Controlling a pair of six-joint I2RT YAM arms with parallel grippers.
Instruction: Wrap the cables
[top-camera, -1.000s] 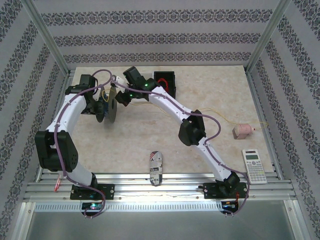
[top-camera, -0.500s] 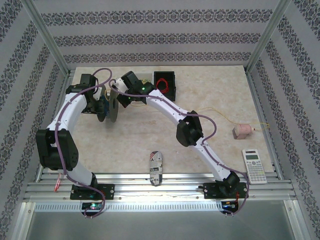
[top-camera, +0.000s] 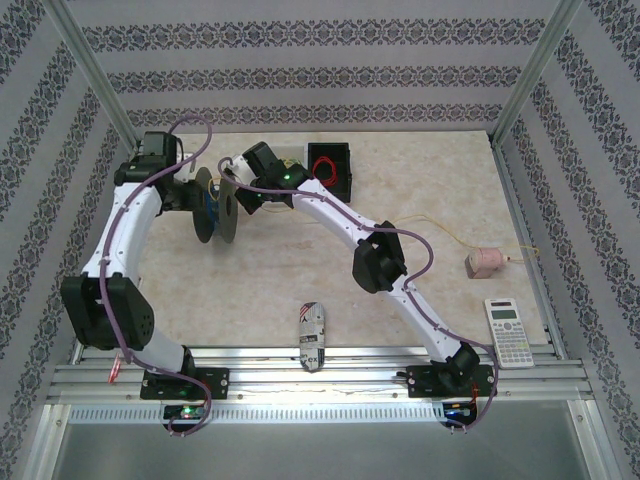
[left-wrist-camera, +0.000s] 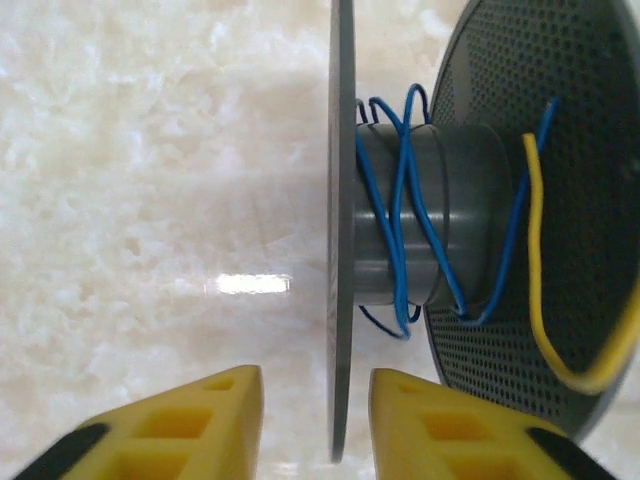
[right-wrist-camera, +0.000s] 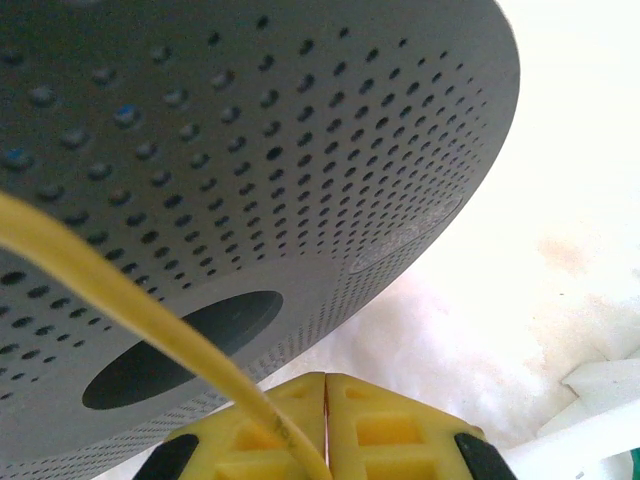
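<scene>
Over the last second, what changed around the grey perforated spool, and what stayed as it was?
The left gripper let go of the grey perforated plastic spool: its jaws now stand apart on either side of the flange, and it drew back toward the far left. The spool stayed upright; the right gripper stayed shut on the thin yellow wire.

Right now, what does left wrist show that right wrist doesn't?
Left wrist: blue wire wound on the hub, and the open left jaws straddling a flange edge. Right wrist: the flange's centre hole, and the shut right jaws pinching the yellow cable. Both: the grey perforated spool and the yellow cable.
</scene>
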